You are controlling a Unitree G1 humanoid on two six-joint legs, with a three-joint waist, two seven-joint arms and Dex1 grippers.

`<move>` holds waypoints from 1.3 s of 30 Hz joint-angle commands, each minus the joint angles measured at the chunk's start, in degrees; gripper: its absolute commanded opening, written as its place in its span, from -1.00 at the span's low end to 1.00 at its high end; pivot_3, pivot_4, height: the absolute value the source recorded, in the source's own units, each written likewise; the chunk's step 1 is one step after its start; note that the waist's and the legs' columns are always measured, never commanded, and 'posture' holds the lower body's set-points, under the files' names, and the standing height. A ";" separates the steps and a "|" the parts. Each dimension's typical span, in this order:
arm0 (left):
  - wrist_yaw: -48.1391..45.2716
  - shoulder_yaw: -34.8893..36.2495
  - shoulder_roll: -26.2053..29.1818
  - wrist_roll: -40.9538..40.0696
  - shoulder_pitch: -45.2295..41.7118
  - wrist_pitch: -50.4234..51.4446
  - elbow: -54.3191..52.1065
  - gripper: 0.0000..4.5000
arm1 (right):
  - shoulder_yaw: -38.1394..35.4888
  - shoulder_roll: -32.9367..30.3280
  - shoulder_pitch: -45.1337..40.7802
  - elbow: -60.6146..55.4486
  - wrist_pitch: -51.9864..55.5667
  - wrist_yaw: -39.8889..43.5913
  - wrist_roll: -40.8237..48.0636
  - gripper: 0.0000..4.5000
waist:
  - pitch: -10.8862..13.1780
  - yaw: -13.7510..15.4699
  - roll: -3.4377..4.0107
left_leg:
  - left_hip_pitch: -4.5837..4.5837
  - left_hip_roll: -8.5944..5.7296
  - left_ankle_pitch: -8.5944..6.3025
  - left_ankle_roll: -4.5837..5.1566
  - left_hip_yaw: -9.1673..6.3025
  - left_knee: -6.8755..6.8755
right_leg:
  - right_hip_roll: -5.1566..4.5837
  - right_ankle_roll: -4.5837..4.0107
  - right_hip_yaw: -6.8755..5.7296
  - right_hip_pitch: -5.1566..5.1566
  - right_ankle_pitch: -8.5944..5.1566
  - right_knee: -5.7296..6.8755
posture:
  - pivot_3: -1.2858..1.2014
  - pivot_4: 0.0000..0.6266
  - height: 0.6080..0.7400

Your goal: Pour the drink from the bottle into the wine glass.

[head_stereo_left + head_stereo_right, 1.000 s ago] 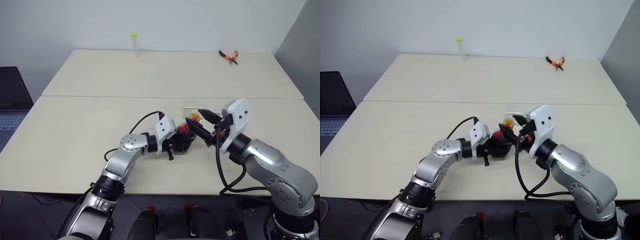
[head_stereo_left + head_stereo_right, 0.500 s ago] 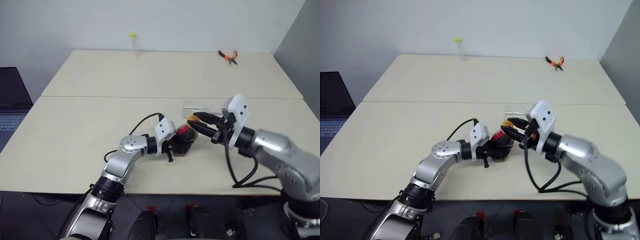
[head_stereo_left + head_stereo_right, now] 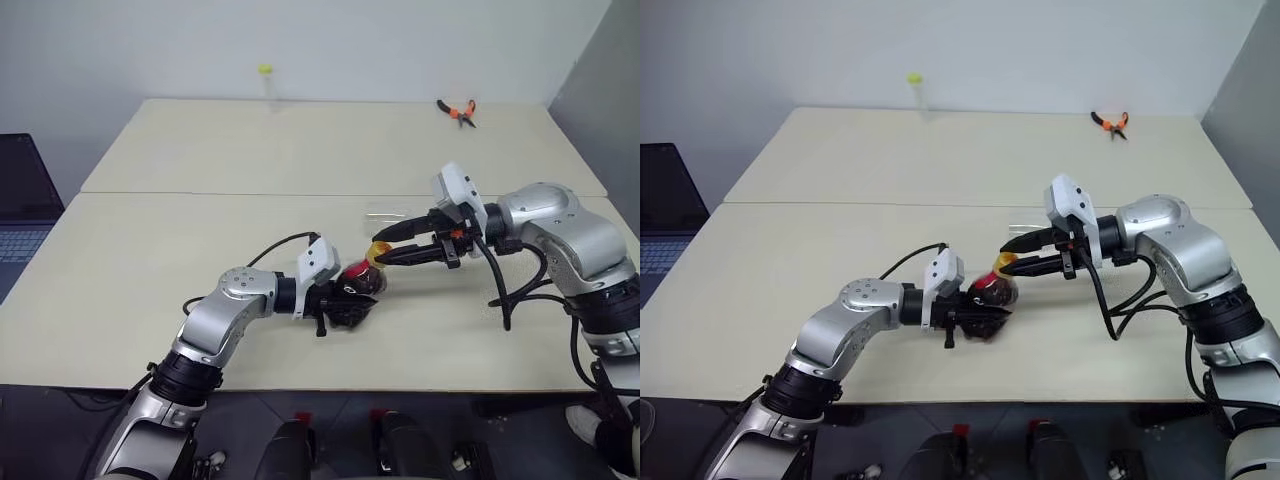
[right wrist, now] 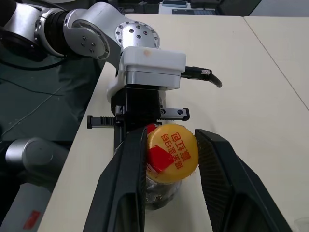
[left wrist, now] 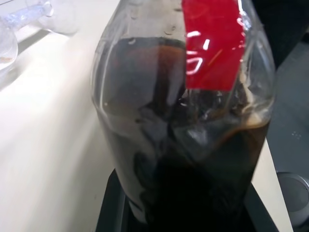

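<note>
The left tool (image 3: 338,300) was pinched tight on the bottle (image 3: 358,284), holding it tilted just above the desk (image 3: 150,260) near the front edge, cap (image 4: 174,151) aimed toward 2 o'clock and the drink (image 5: 193,164) sloshing dark inside. At the bottle's 2 o'clock, the right tool (image 3: 385,250) had its fingers (image 4: 128,179) closed in on either side of the yellow cap. The wine glass (image 3: 392,213) sat at about 1 o'clock from the bottle, partly hidden behind that tool.

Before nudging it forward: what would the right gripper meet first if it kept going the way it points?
Probably the bottle's yellow cap, already between the right gripper's fingers; beyond it sits the left gripper.
</note>
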 commanded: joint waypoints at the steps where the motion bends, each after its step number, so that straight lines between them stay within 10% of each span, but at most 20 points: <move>1: -2.65 0.47 -1.68 -2.92 -0.57 -4.03 -3.94 -0.67 | -6.11 -2.03 2.18 -1.73 4.29 -5.91 -1.54 -0.31 | 0.00 0.20 0.00 | -0.01 0.00 0.00 -0.01 -0.01 0.00 | -0.05 0.00 0.00 -0.01 0.00 0.00 | 0.03 -0.52 1.00; 8: 1.83 2.18 -4.28 0.38 -0.88 -9.56 0.29 -0.68 | -21.34 4.21 11.92 -19.54 14.29 -24.66 7.89 0.78 | 0.00 0.57 0.00 | -0.14 0.01 -0.01 -0.04 -0.10 0.00 | -0.16 -0.01 0.01 -0.11 0.00 0.00 | 0.03 -0.52 1.00; 18: 4.17 1.73 -4.86 3.95 -0.32 -15.36 3.87 -0.68 | -23.28 17.55 20.75 -40.77 19.01 -51.85 8.18 0.79 | 0.00 0.00 0.01 | -0.02 0.10 0.01 -0.02 -0.01 0.02 | -0.03 0.00 0.08 -0.08 0.00 0.10 | 0.03 -0.52 1.00; 39: 4.45 1.62 -5.66 4.51 -0.02 -15.57 4.13 -0.68 | -19.31 14.36 29.18 -38.87 15.48 -54.26 -3.64 0.79 | -0.01 -0.01 0.01 | 0.00 0.05 0.01 0.01 0.06 0.02 | 0.08 0.00 0.02 -0.03 0.00 0.09 | 0.03 -0.52 1.00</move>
